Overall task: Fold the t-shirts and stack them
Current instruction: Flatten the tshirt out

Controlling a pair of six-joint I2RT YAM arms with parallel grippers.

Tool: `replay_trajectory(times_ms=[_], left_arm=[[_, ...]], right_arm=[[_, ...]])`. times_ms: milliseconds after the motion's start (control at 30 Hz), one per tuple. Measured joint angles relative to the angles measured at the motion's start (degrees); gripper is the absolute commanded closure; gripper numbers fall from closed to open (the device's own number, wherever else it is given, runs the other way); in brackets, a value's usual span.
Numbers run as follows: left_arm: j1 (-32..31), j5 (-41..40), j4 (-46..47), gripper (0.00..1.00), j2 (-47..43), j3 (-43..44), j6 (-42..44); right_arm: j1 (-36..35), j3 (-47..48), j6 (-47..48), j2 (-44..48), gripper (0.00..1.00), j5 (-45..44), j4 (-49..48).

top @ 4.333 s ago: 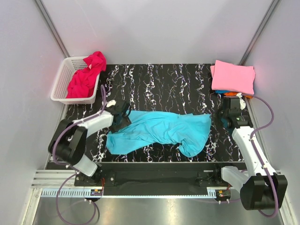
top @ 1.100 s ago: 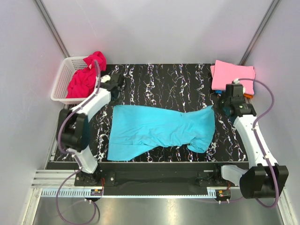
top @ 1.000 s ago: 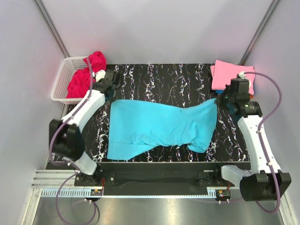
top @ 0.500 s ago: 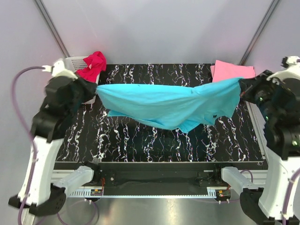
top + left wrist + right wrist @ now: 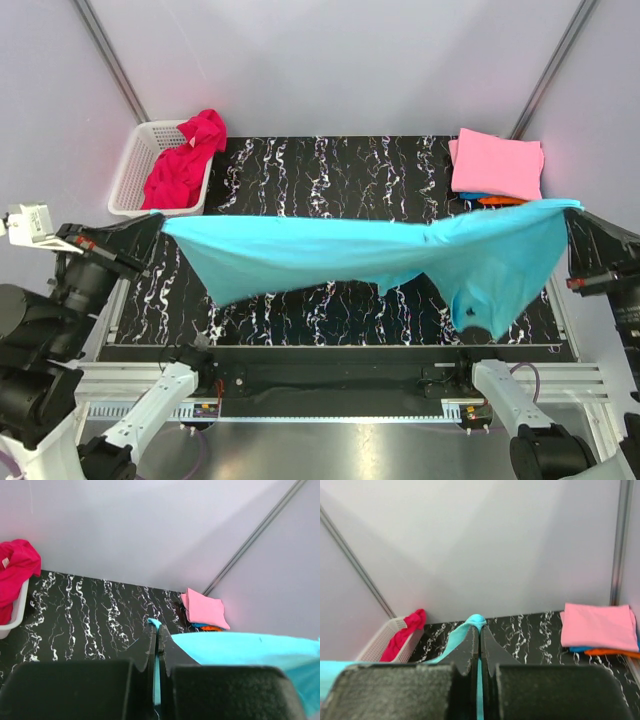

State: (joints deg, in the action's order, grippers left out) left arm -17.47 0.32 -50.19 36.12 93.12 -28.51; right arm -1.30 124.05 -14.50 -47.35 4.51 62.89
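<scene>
A turquoise t-shirt (image 5: 350,255) hangs stretched in the air across the black marbled table (image 5: 340,170), held up at both ends. My left gripper (image 5: 158,220) is shut on its left corner, with cloth (image 5: 156,623) pinched between the fingers (image 5: 148,645). At the right end my right gripper (image 5: 572,208) is shut on the other corner, and cyan cloth (image 5: 479,621) bulges past its fingertips. The right part of the shirt sags lowest (image 5: 480,300). A magenta-red t-shirt (image 5: 185,160) lies heaped in the white basket (image 5: 132,165). A folded pink t-shirt (image 5: 498,163) tops a stack at the back right.
Under the pink shirt, blue and orange folded edges (image 5: 490,199) show. Grey walls with metal corner posts (image 5: 110,60) close in the table at the back and sides. Both arms stand raised near the table's left and right edges.
Both arms have lifted the turquoise shirt off the table and pulled it wider apart. It now hangs taut in the air, further toward the front.
</scene>
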Motion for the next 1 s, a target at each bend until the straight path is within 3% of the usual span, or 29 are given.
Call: replay_trajectory(times_ms=[133,267,467,667,833,1000], left_arm=[[0.0,-2.6,-0.3,1.0,0.4,0.9,1.1],[0.0,-7.9,0.1,1.0,6.2,1.3,0.8],[0.3,-12.5,3.8,1.0,28.1,2.5,-1.5],[2.1,-11.8,4.1,1.0,50.3,7.5,-3.0],[3.1,-10.6,3.5,1.0,54.4,13.0,-3.3],[3.1,-9.7,5.2,1.0,50.2,14.0,-3.2]], right_arm=[[0.0,0.8,0.6,-0.1,1.0,1.0,-2.0],[0.0,-6.4,1.1,-1.9,1.0,0.7,-7.2],[0.0,-22.3,1.1,-15.0,1.0,0.6,-17.8],[0.0,-25.6,2.1,-30.3,1.0,0.5,-20.3],[0.0,-22.2,3.2,-31.0,1.0,1.2,-21.1],[0.0,-20.5,3.7,-25.4,1.0,2.3,-22.9]])
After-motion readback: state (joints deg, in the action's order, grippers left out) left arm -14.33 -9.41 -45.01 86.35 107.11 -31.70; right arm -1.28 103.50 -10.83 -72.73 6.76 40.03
